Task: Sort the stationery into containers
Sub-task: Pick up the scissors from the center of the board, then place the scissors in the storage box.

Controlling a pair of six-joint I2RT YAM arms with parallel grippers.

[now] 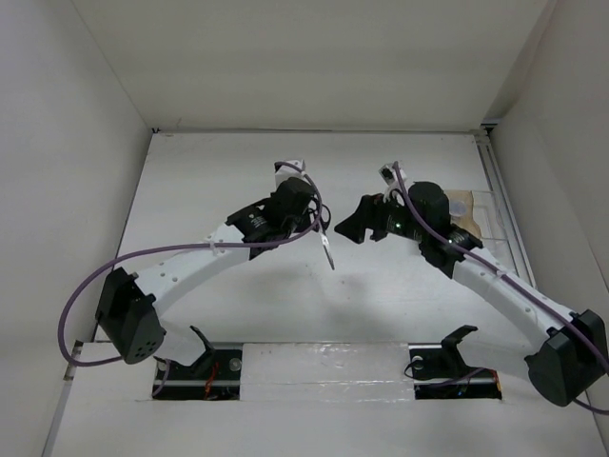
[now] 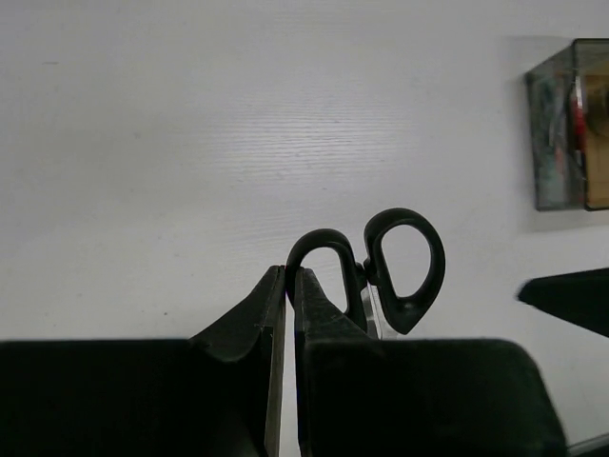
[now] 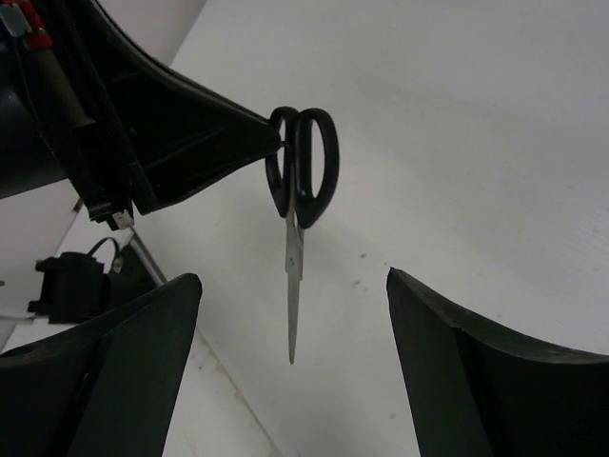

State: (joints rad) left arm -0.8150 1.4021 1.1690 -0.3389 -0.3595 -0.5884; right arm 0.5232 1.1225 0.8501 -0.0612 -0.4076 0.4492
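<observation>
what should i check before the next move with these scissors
1. The left tool is shut on the scissors: ok.
2. The blades hang clear of the table: ok.
3. The grip is secure, with one handle loop pinched at the tips: cannot tell.
4. The right tool is open and apart from the scissors: ok.
5. The organizer has a free slot: cannot tell.

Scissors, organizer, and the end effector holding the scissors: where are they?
scissors point(image 3: 293, 267): right wrist view, on the grey blade.
organizer point(image 2: 550, 143): left wrist view, on its dark grey wall.
left end effector point(image 2: 289, 271): left wrist view, between its fingertips.
</observation>
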